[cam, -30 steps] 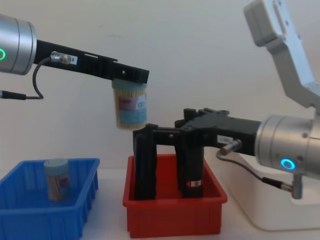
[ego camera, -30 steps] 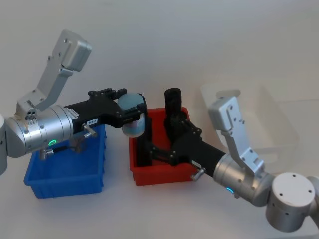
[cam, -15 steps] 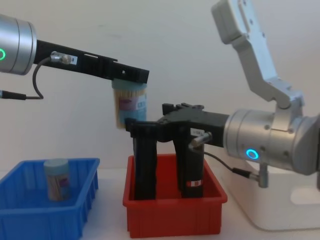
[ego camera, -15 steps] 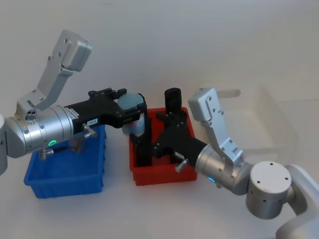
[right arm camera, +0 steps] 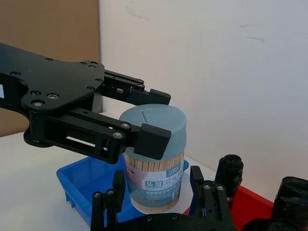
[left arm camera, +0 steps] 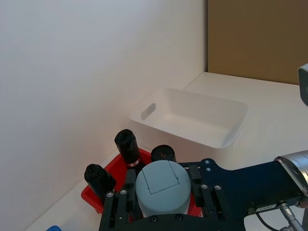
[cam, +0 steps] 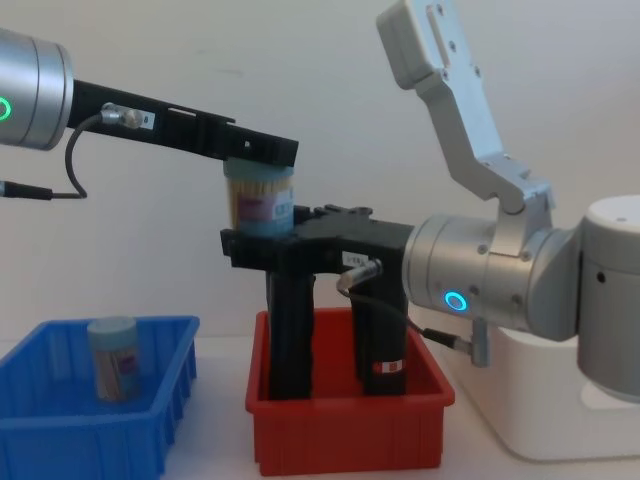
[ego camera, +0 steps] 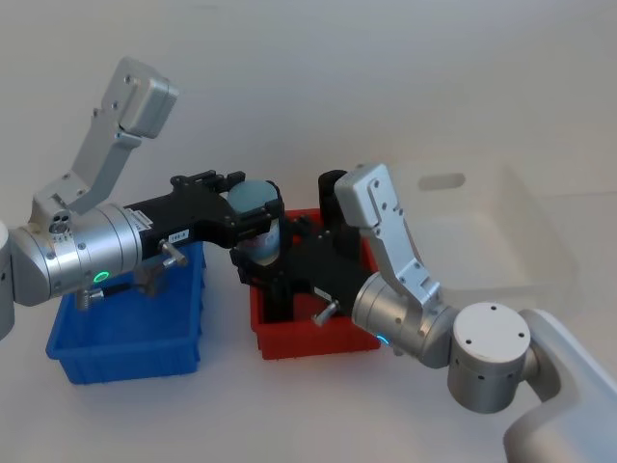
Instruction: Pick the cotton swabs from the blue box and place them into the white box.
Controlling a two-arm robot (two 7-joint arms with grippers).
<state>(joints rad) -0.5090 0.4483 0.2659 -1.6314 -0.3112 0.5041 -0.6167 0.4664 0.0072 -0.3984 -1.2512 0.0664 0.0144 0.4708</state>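
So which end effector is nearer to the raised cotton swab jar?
Left. The left end effector is shut on the top of the jar; the right end effector is open, its fingers on either side of the lower part.

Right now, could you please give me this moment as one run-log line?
left hand: shut on raised jar | right hand: open around jar's base | second jar: in blue box | white box: empty

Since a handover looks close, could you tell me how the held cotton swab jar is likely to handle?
The cotton swab jar looks like rigid plastic, so it should hold shape in the left gripper. Filled with swabs, probably light. Its smooth round wall might slip when the open right gripper closes.
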